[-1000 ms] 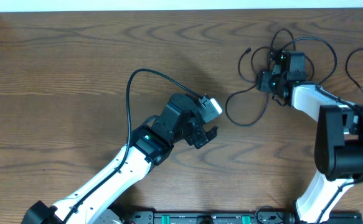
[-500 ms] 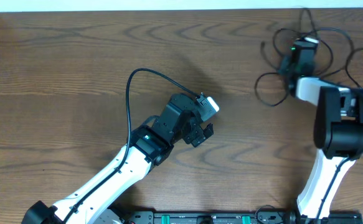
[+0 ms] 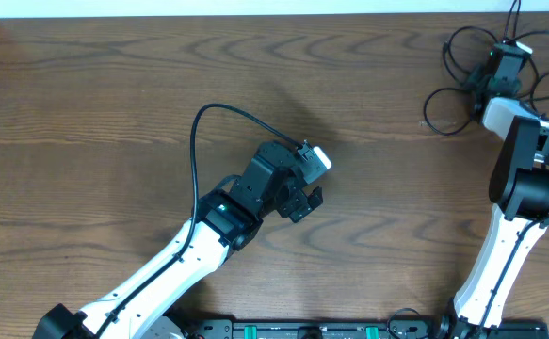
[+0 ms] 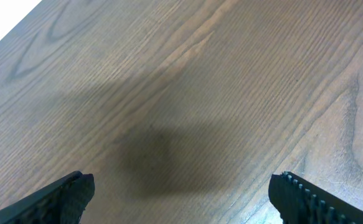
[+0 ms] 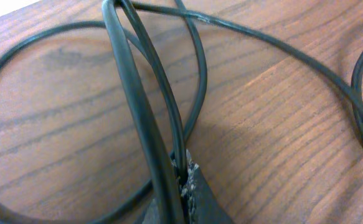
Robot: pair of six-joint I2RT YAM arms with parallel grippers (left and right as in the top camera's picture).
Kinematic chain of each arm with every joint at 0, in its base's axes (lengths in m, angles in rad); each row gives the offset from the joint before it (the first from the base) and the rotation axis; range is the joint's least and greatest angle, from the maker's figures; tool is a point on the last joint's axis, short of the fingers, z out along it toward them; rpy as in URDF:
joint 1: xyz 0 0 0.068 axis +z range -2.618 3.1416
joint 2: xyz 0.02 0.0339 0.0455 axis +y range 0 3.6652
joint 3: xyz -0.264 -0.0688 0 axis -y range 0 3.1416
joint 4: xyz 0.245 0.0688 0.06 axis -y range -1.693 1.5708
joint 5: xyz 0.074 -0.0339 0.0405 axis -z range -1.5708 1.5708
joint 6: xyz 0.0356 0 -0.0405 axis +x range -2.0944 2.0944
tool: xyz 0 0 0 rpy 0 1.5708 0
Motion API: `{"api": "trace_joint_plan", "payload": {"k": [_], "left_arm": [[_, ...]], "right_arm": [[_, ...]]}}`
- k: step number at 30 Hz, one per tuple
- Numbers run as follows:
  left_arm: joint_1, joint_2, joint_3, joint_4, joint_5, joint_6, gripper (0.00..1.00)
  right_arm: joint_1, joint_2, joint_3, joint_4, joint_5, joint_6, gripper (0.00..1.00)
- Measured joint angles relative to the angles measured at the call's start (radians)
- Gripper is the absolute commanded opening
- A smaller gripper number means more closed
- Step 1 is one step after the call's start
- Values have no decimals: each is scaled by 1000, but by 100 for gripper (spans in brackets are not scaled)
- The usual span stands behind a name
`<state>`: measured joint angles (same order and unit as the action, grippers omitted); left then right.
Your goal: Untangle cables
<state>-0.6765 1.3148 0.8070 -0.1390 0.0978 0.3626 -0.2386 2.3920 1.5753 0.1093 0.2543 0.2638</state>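
The cables [image 3: 464, 83], thin black cords in overlapping loops, are being seen at the far right corner of the counter [image 3: 114, 113], close to its back edge. Two strands are being pinched between the fingers of the right gripper [image 5: 184, 183], which are being pressed shut on them. In the right wrist view those strands are being held up off the wood in a narrow arch, while the other loops are being left flat on the surface around it. From overhead, that gripper is being shown in the middle of the loops, with its arm being stretched far out. Well apart, near the middle of the counter, the left gripper [image 3: 304, 200] is being held with its fingers [image 4: 63, 198] spread wide over bare wood grain.
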Motion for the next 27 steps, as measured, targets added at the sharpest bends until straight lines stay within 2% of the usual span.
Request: {"api": "trace_joint_plan", "payload": {"k": [2, 5, 8, 10, 17, 19, 23, 27], "left_arm": [[0, 0, 0, 0, 0, 0, 95], [0, 0, 0, 0, 0, 0, 95], [0, 0, 0, 0, 0, 0, 95], [0, 0, 0, -1, 0, 0, 95], [0, 0, 0, -2, 0, 0, 95], [0, 0, 0, -4, -1, 0, 95], [0, 0, 0, -2, 0, 0, 95], [0, 0, 0, -3, -2, 0, 95]], "right_arm": [[-1, 4, 80, -159, 1, -18, 52], [-12, -12, 130, -299, -22, -75, 77], [-19, -58, 130, -410, -54, -145, 93], [-19, -112, 123, -462, -68, -175, 94], [-17, -554, 125, -630, -214, -213, 99], [-10, -673, 133, -750, -267, -219, 99], [30, -777, 131, -1033, -309, -220, 99], [54, -810, 131, -1164, -327, -222, 99]]}}
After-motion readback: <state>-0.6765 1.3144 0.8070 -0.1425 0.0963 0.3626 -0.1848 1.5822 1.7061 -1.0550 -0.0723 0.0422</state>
